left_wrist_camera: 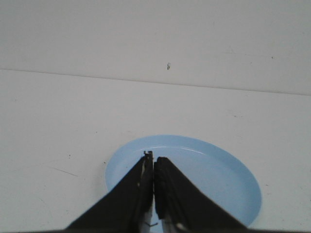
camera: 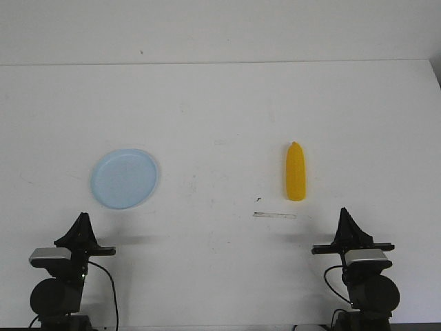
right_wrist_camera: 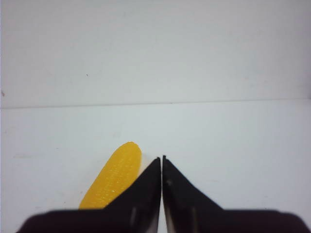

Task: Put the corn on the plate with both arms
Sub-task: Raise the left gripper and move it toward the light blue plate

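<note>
Watching both claws pinched closed and empty, I see the corn lying on the counter ahead of my right claw, slightly to its left; the plate sits ahead of my left claw. Bumpy and probably rounded, the cob could roll from an off-centre pinch.

right gripper: fingers pressed together, empty | corn: just beside, on table

Corn near end hidden by right tool; plate partly behind left tool.
</note>
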Controlling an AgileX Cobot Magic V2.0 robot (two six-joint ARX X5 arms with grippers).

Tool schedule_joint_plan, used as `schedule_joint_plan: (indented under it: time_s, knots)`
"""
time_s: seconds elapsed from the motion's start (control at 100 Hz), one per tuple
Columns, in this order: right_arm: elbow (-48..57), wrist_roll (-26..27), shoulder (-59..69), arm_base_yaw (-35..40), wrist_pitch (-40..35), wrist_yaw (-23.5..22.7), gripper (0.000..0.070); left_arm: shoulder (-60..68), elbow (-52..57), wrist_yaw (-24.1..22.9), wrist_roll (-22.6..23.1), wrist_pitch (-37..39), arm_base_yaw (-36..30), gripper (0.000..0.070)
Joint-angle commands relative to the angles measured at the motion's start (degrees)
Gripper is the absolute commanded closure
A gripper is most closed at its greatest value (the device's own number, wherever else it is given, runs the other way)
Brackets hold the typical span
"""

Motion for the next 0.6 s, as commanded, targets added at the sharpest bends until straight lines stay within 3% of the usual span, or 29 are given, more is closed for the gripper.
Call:
schedule_joint_plan:
  time_s: [0.0, 0.59]
  knots:
    - [-0.1, 0.3, 0.1, 0.0, 0.6, 0.0, 0.0698, -0.1, -1.2, -0.1, 0.0, 0.9, 0.0, 0.0699]
    - [-0.1, 0.3, 0.1, 0.0, 0.6, 0.0, 0.0698, -0.1, 0.7, -0.2, -1.9, 2.5, 0.0, 0.0699]
